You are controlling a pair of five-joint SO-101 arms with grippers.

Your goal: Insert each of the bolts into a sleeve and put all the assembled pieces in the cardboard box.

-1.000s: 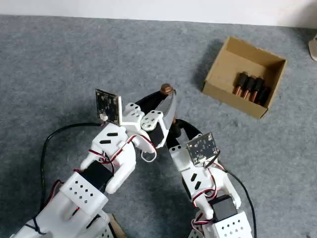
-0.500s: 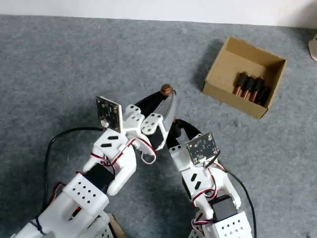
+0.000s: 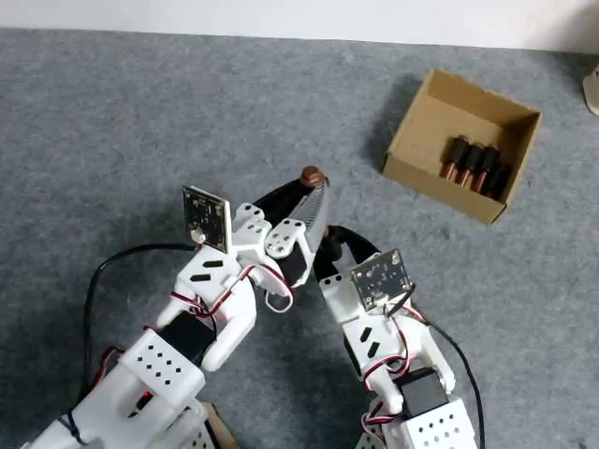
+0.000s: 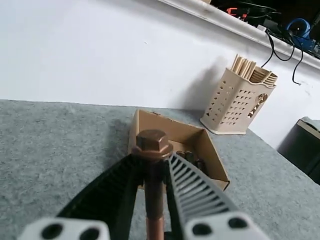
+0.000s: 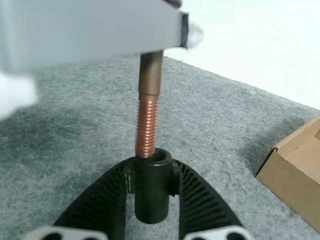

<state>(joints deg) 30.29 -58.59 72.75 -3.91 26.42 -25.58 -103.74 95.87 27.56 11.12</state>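
Observation:
My left gripper (image 4: 152,165) is shut on a copper bolt (image 4: 152,185), hex head up toward the fingertips; from above the head (image 3: 312,176) shows at the tips of the black fingers. My right gripper (image 5: 152,187) is shut on a black sleeve (image 5: 151,192), held upright with its bore facing the bolt. The bolt's threaded end (image 5: 147,127) stands right at the sleeve's mouth, its tip touching or just entering the rim. The cardboard box (image 3: 409,154) lies at the back right and holds several assembled pieces (image 3: 474,166).
Both arms (image 3: 201,309) meet at the middle of the grey carpeted table (image 3: 140,140). A perforated beige holder (image 4: 241,102) with wooden sticks stands beyond the box by the white wall. Bare carpet lies left of the arms.
The left gripper with the bolt has come down slightly toward the sleeve, bringing the bolt's head a little lower in the high view. The right arm has stayed still.

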